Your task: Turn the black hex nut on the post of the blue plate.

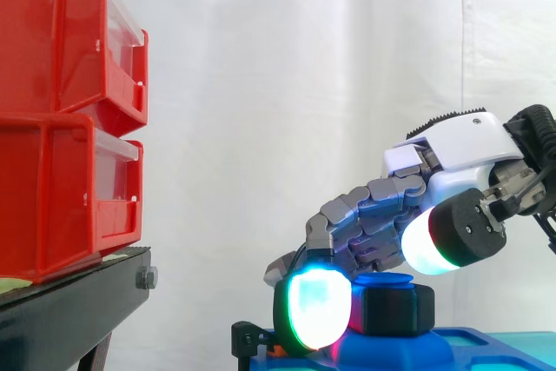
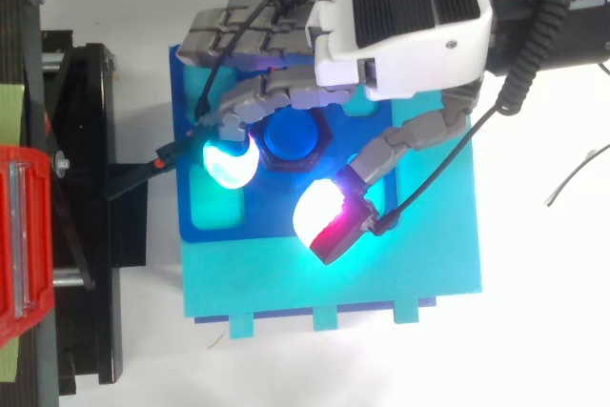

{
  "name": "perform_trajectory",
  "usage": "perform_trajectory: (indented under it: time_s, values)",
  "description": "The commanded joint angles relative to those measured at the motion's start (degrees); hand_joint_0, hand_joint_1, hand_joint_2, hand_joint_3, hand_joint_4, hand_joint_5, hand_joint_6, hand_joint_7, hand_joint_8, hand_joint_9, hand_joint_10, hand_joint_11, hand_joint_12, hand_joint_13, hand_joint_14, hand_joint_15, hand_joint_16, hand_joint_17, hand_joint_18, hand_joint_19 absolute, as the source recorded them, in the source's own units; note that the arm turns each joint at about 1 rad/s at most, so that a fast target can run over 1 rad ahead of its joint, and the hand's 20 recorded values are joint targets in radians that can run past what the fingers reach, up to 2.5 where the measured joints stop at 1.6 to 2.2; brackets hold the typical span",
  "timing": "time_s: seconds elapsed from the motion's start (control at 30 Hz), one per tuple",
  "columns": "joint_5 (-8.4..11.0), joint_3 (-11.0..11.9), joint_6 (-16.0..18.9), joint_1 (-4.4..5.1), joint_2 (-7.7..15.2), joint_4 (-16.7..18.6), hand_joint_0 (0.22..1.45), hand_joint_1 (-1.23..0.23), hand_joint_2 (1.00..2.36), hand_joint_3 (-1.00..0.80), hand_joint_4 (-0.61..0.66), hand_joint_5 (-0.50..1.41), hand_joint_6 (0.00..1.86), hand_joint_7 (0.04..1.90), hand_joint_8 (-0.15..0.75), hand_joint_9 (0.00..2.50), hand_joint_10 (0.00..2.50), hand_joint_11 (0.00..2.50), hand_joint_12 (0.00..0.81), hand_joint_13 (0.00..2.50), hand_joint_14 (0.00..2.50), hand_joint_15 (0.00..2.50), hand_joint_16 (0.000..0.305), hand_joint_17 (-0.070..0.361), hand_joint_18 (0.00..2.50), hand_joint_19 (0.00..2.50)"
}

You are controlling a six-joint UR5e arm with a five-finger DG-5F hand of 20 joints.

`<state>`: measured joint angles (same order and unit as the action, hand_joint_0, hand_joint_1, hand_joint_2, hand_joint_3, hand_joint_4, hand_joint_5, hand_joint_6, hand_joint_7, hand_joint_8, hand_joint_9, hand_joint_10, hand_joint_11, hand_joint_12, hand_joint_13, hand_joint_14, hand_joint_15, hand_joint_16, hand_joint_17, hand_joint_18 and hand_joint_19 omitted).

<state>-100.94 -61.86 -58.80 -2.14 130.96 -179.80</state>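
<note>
Curled downward from a white-shelled palm, the hand [image 1: 452, 149] [image 2: 410, 16] arches over a black hex nut [image 1: 398, 310] [image 2: 291, 164] that sits directly beneath its fingers. The nut's axis is vertical: it is threaded on a round blue post [image 1: 387, 281] [image 2: 293, 135] that points straight up, with the post's domed cap standing proud of the nut's top face. The nut is matte black and squat, wider than it is tall. Its six flat sides face outward, and one flat faces the side camera squarely.

Grey fingers bend round the far side of the nut. One fingertip [image 1: 314, 308] [image 2: 229, 161], glowing cyan with a green edge, is down at nut height and pressed against its flank on the side away from the wrist. The thumb pad [image 1: 426, 241] [image 2: 319, 214], glowing white shading to magenta, hangs apart from the nut, raised above it and nearer the wrist. The grip is thus a loose curl about the nut, with one pad touching it.

Below the hand, the post rises from a blue plate [image 1: 460, 349] [image 2: 214, 221], which lies on a turquoise base plate [image 2: 381, 274]. The arm [image 2: 562, 7] enters from the side of the wrist, roughly level. Well beyond the fingertips, red plastic bins [image 1: 52, 128] are stacked on a black stand [image 1: 61, 310] before a white curtain [image 1: 287, 84].
</note>
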Motion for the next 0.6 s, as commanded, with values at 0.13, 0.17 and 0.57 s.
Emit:
perform_trajectory:
  time_s: [0.13, 0.17, 0.57]
  values:
    - [-0.66, 0.07, -0.62, -0.59, 0.00, 0.32, 0.42, -0.44, 1.00, -0.50, 0.20, -0.23, 0.50, 0.98, 0.233, 0.00, 0.00, 0.00, 0.347, 0.00, 0.00, 0.00, 0.045, 0.102, 0.00, 0.00]
    - [-0.66, 0.07, -0.62, -0.59, 0.00, 0.32, 0.42, -0.44, 1.00, -0.50, 0.20, -0.23, 0.50, 0.98, 0.234, 0.00, 0.00, 0.00, 0.348, 0.00, 0.00, 0.00, 0.045, 0.101, 0.00, 0.00]
    - [-1.37, 0.07, -1.06, -1.29, 0.00, 0.67, 0.42, -0.44, 1.00, -0.50, 0.19, -0.23, 0.50, 0.98, 0.235, 0.00, 0.00, 0.00, 0.345, 0.00, 0.00, 0.00, 0.045, 0.101, 0.00, 0.00]
